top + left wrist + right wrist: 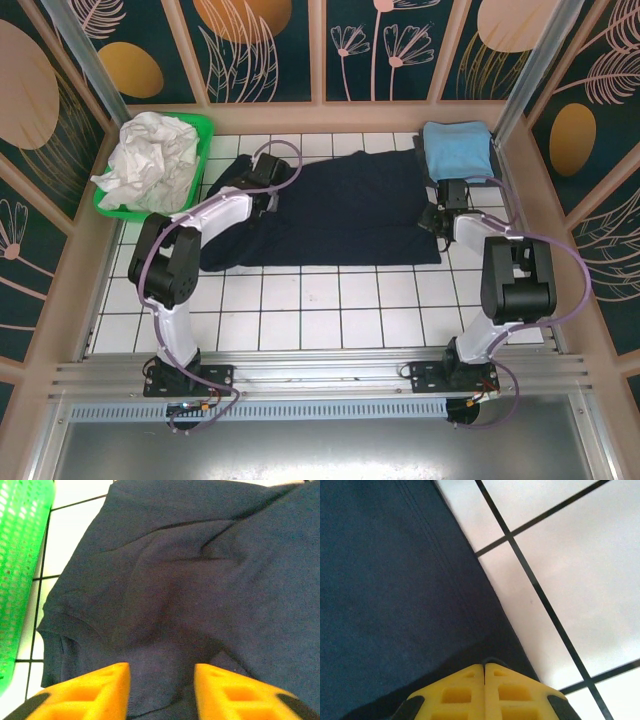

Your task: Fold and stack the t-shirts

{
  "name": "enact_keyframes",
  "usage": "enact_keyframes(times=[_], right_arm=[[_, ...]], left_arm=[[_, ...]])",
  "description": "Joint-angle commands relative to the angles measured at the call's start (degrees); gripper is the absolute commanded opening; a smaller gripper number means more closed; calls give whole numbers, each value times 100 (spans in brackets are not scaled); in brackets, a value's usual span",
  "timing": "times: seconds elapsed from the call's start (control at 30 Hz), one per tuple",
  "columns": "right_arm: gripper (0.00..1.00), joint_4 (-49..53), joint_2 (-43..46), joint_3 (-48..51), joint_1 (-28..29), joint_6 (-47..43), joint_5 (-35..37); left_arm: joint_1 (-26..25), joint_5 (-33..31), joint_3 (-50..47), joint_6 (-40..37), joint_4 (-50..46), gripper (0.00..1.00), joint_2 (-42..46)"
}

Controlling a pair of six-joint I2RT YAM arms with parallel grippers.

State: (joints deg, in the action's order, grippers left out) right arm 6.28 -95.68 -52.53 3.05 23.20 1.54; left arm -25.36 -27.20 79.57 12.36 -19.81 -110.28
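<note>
The navy t-shirt (340,210) is spread flat mid-table, its long axis laid left to right between the arms. The left gripper (160,671) is held part-open over the sleeve end, nothing gripped. The right gripper (484,666) is pressed shut at the opposite hem; whether cloth is pinched cannot be told.

The left arm (190,240) reaches forward and inward from its base, elbow raised, and the left pincer (161,672) is tilted well off straight down with its orange fingers (95,690) parted (a clear gap between them). The right arm (505,275) bends up likewise, and the right pincer (484,667) sits low, its yellow fingers (457,692) pressed flush together.
</note>
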Motion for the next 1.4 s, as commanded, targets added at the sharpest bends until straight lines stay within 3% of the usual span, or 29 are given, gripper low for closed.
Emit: enact_keyframes(times=[0.0,0.1,0.17,0.5,0.53,0.67,0.73,0.93,1.2,1.37], right_arm=[[0,81,-41,-353,-50,-205,-12],[0,137,121,-348,-50,-228,-36],[0,117,219,-290,-48,-224,-40],[0,65,265,-80,-36,-160,-354],[0,82,269,-87,-39,-166,-356],[0,149,377,-52,-40,-167,-389],[0,169,495,21,-32,-150,-417],[0,412,1186,478,68,-59,-416],[0,1321,2764,1153,497,488,-93],[0,1878,3911,1535,692,903,56]], left_arm=[[92,55,40,146,-206,42,119],[154,318,-312,180,-14,43,517],[172,643,-500,95,223,50,669],[172,1050,99,57,17,47,-533],[172,1015,140,70,-37,43,-629],[172,851,132,193,-170,7,-608],[171,800,-22,293,-155,0,-338],[166,717,-941,623,-107,0,1058],[39,1068,-2572,1134,-200,0,3210],[-250,1523,-3058,1351,-590,0,4040]])
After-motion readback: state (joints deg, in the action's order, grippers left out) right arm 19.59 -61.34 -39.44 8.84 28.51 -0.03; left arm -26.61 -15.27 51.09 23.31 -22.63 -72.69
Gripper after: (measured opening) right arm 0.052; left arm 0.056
